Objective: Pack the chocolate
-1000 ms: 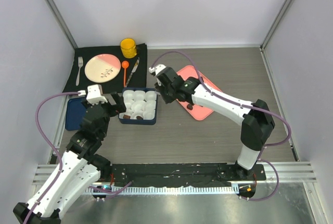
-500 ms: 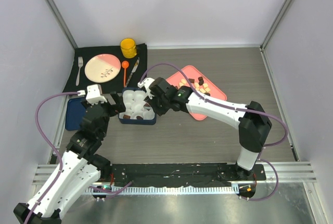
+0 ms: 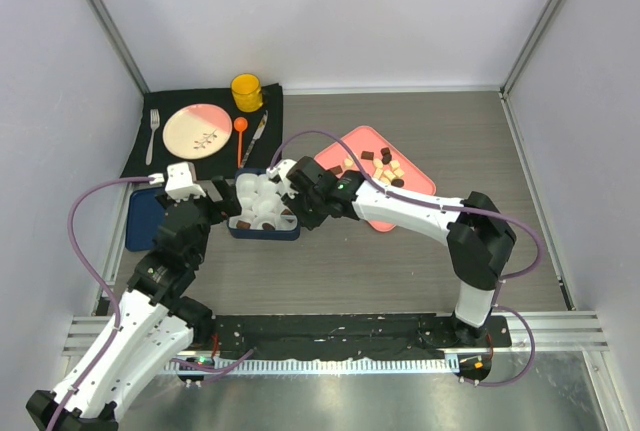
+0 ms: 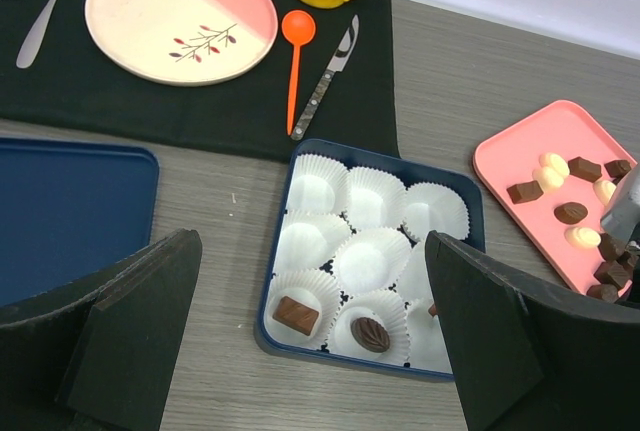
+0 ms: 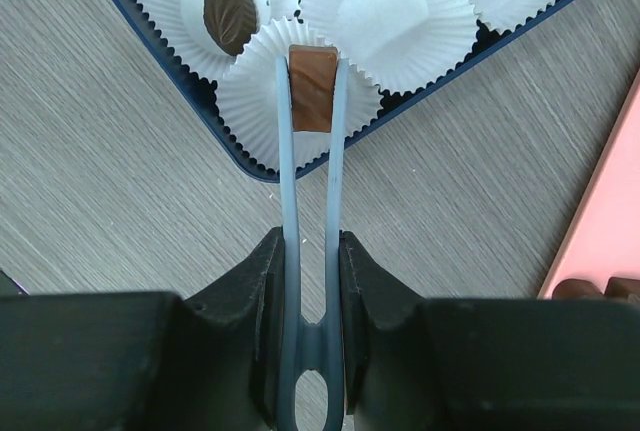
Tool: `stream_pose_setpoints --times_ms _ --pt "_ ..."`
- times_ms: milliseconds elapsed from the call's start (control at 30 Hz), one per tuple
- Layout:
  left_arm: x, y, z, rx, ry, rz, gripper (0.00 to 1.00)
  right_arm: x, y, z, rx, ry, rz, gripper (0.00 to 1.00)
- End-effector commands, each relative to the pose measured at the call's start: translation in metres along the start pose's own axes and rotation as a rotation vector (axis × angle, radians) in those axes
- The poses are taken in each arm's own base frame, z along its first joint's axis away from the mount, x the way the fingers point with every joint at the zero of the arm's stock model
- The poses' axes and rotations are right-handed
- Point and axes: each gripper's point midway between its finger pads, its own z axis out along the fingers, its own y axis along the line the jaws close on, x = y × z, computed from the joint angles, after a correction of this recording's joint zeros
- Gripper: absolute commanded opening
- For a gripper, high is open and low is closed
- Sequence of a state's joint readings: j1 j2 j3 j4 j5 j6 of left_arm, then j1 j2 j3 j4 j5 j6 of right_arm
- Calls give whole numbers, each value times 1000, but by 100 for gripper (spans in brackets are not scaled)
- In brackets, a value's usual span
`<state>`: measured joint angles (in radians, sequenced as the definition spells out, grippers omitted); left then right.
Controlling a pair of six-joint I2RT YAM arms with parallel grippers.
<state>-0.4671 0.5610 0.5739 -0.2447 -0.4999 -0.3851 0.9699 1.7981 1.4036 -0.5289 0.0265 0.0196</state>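
Note:
A navy box (image 3: pixel 262 235) of white paper cups sits left of centre. In the left wrist view two dark chocolates, one rectangular (image 4: pixel 297 315) and one oval (image 4: pixel 371 334), lie in its near cups. My right gripper (image 5: pixel 312 251) is shut on blue-grey tongs (image 5: pixel 285 171). The tongs pinch a brown chocolate (image 5: pixel 312 89) just over a paper cup (image 5: pixel 250 101) at the box's near right corner, next to the oval chocolate (image 5: pixel 230 16). More brown and cream chocolates (image 3: pixel 385 163) lie on the pink tray (image 3: pixel 385 213). My left gripper (image 4: pixel 315 336) is open and empty, held high beside the box's left side.
A black mat at the back left holds a plate (image 3: pixel 197 130), fork (image 3: pixel 153 134), yellow mug (image 3: pixel 247 91), orange spoon (image 3: pixel 240 131) and knife (image 3: pixel 256 136). A blue lid (image 3: pixel 143 219) lies left of the box. White walls close in both sides and the back.
My right arm has shifted a little and come lower at the navy box, carrying the tongs with the brown chocolate. The left arm has not moved.

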Motion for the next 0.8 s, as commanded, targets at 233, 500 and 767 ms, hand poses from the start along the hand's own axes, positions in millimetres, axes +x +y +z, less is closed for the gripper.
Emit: stream_pose_setpoints --times_ms 233,500,767 --pt "-24 -5 -1 10 -53 -27 100 -8 13 -1 -60 -27 -19 29" --pt "-23 -5 0 12 -50 -24 100 -6 10 -4 -54 -19 -50 31" --pt "-23 -5 0 12 -49 -25 100 -10 10 -7 -52 -28 -54 35"
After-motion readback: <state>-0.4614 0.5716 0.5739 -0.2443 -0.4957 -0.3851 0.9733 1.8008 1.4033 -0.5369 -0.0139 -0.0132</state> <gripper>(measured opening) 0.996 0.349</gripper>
